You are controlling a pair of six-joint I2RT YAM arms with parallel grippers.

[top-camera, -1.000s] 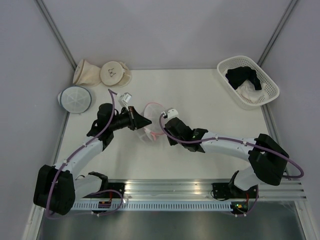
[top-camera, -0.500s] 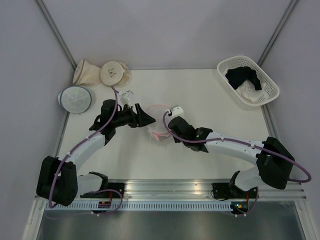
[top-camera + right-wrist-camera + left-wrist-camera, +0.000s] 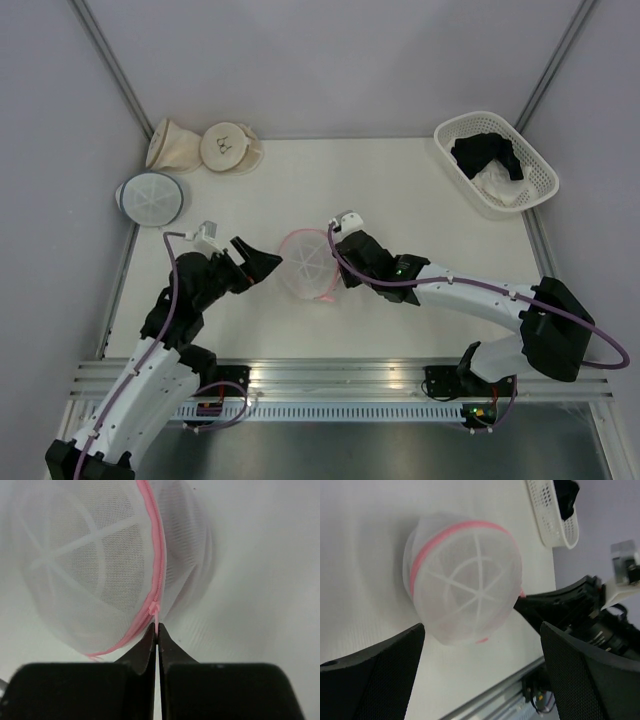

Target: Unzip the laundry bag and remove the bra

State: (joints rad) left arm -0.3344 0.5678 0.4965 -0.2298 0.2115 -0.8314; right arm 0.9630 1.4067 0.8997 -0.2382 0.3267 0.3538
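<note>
1. Now the right gripper [image 3: 156, 628] is pinched tight on the pink zipper pull [image 3: 154, 611] of the laundry bag [image 3: 307, 262] — mid-frame in the top view.
2. Just left of it, the left gripper [image 3: 257, 261] gapes wide, holding nothing.
3. Beneath lies a white table [image 3: 420, 200] — grey walls [image 3: 330, 60] around.

What lies inside the laundry bag [image 3: 305, 264] cannot be made out through its mesh. In the right wrist view the bag is soft with blur and its top is cut by the picture's edge. The zipper pull [image 3: 155, 611] on its near side is mostly hidden between the pinched tips of the right gripper [image 3: 157, 630]. On either side of the bag in the left wrist view, the fingers [image 3: 375, 680] of the left gripper [image 3: 482, 627] are dark blurs, cut off at the bottom edge. Beyond the bag, the basket [image 3: 555, 525] is cropped at the top.
</note>
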